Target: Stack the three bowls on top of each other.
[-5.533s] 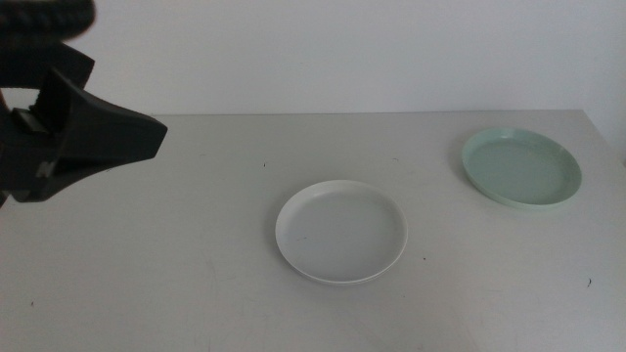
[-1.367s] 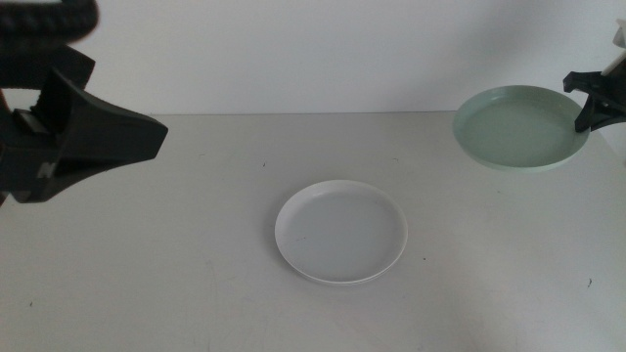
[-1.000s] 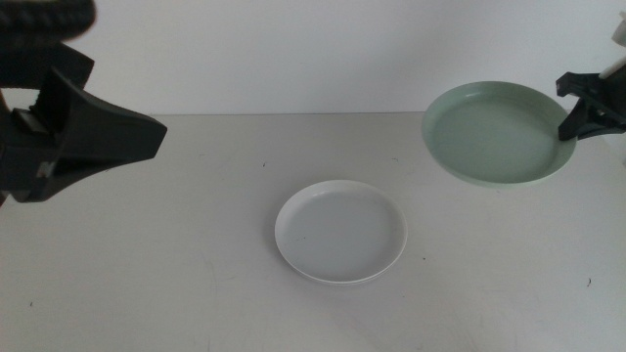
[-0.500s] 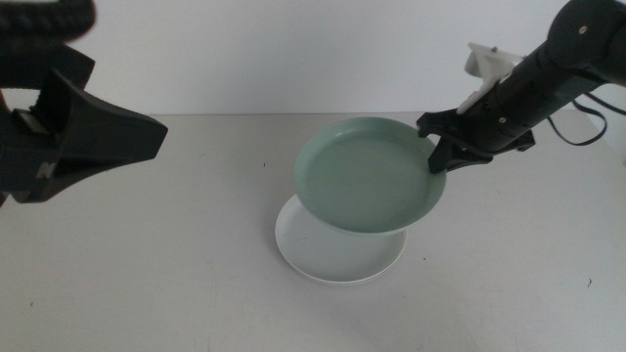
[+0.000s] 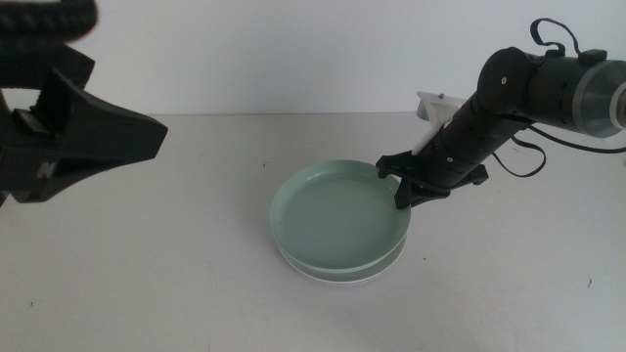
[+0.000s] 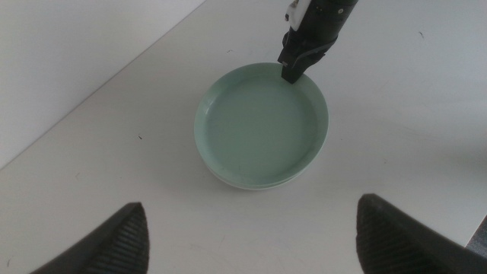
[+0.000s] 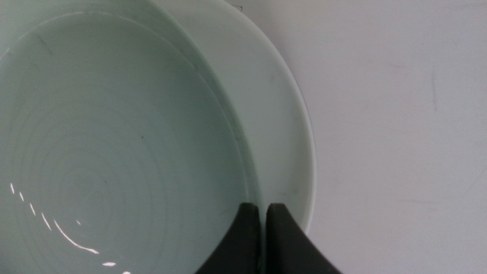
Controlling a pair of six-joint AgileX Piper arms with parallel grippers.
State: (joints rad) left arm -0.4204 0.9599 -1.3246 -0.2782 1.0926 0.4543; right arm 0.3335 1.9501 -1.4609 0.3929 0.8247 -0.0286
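Observation:
The mint green bowl [image 5: 337,215] is held just above the white bowl [image 5: 337,278] at the table's middle, and only the white bowl's rim shows under it. My right gripper [image 5: 403,200] comes in from the right and is shut on the green bowl's right rim. The right wrist view shows the green bowl [image 7: 114,152], the white rim [image 7: 295,137] and the jaws pinched together [image 7: 264,209]. My left gripper [image 6: 259,236] is open and empty, high above the bowls [image 6: 259,129]. I cannot make out a pale grey bowl as a separate thing.
The left arm's dark jaw [image 5: 93,137] fills the left edge of the middle view, well above the table [image 5: 176,264]. A white wall runs behind the table's far edge. The right arm's cable [image 5: 548,147] hangs over the table's right side.
My right gripper has lifted the green bowl from the far right, carried it left and is lowering it towards the white bowl. The left arm has not moved.

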